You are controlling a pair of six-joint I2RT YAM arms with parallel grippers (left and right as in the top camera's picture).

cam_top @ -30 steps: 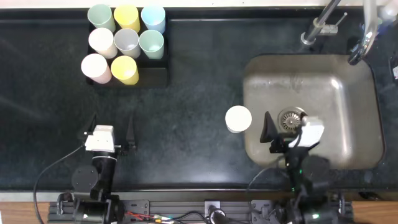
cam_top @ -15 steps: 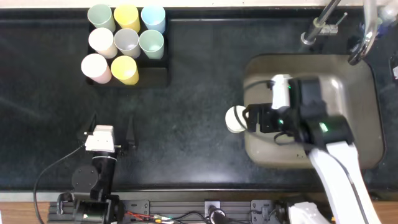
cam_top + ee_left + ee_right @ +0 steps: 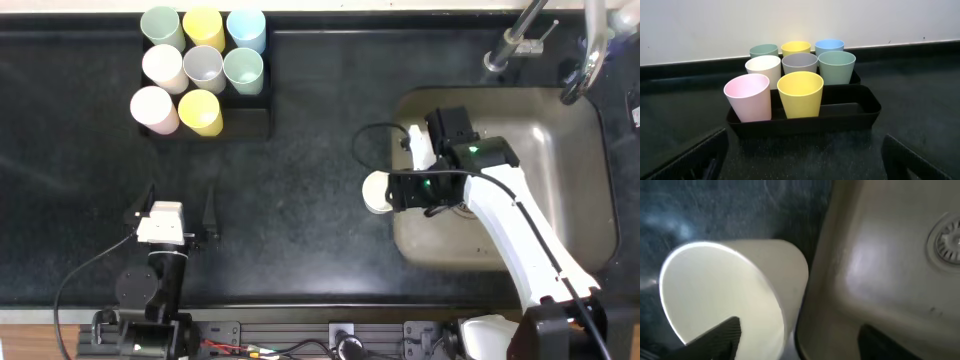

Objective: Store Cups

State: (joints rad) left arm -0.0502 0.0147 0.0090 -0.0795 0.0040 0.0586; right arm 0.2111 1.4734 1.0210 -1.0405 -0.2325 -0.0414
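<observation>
A cream-white cup [image 3: 378,192] stands upright on the dark counter, right against the sink's left rim. My right gripper [image 3: 400,190] is down at this cup [image 3: 725,285] and open. One finger [image 3: 720,335] is inside the cup's mouth; the other [image 3: 890,340] is outside, over the sink wall. A black cup tray [image 3: 250,122] at the back left holds several pastel cups, among them a pink one [image 3: 153,110] and a yellow one [image 3: 200,112]. Its front right compartment [image 3: 845,111] is free. My left gripper [image 3: 180,208] stands open near the front left, facing the tray [image 3: 805,125].
A steel sink [image 3: 540,130] with a drain takes up the right side. A faucet [image 3: 520,35] stands behind it. The dark counter [image 3: 300,170] stretches between the tray and the sink.
The right arm turned its gripper downward over the sink and lowered it onto the cream cup. The left arm and the tray stayed put.
</observation>
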